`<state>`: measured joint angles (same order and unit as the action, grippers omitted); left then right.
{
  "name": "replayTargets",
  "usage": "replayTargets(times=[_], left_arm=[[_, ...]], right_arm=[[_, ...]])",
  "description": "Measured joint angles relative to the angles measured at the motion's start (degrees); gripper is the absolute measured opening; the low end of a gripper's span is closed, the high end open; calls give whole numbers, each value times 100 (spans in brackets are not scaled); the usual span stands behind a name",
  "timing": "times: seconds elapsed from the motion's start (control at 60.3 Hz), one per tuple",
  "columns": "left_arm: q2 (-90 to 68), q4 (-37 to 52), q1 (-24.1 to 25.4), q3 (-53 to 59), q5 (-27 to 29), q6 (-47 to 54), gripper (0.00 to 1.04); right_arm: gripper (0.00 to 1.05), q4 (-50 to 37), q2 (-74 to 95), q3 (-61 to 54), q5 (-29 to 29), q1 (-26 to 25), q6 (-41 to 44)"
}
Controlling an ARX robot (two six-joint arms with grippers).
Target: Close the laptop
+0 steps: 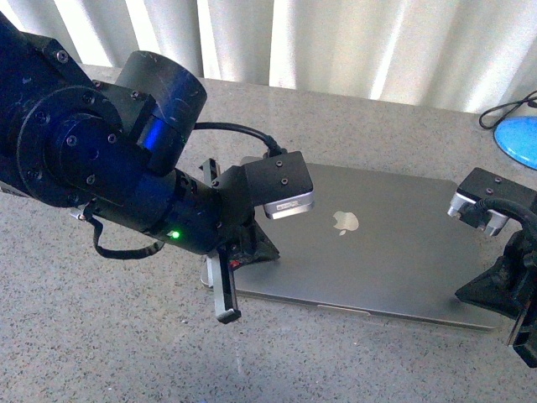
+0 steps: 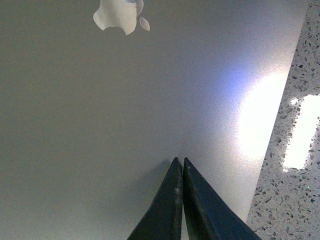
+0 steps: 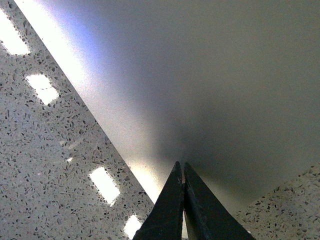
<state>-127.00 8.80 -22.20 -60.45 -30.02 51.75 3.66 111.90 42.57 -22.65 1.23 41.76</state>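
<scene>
Far right corner: a blue object (image 1: 518,140) and black cable (image 1: 503,112), well apart from the laptop (image 1: 377,243). Speckled stone desk (image 1: 101,336), pale curtain (image 1: 336,42) behind. Laptop lies mid-desk, lid down, logo up, long axis running left to right. Left gripper (image 2: 181,162) over its left end, right gripper (image 3: 181,165) at its right end, both jaws pinched together, empty.

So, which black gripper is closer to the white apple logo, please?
The left gripper: its wrist view shows the logo on the grey metal laptop; the right gripper sees only bare lid.
</scene>
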Motion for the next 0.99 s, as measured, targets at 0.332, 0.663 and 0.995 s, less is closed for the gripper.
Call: replayTargets(times=[0.332, 0.663, 0.995], left_arm=[[-61, -13, 7, -26, -15, 0, 4], [-83, -50, 20, -52, -15, 0, 4], [7, 1021, 118, 31, -179, -1207, 4]], right_arm=[[1, -120, 181, 0, -72, 9, -52], [1, -245, 280, -2, -173, 20, -133], [1, -352, 98, -4, -46, 7, -378]])
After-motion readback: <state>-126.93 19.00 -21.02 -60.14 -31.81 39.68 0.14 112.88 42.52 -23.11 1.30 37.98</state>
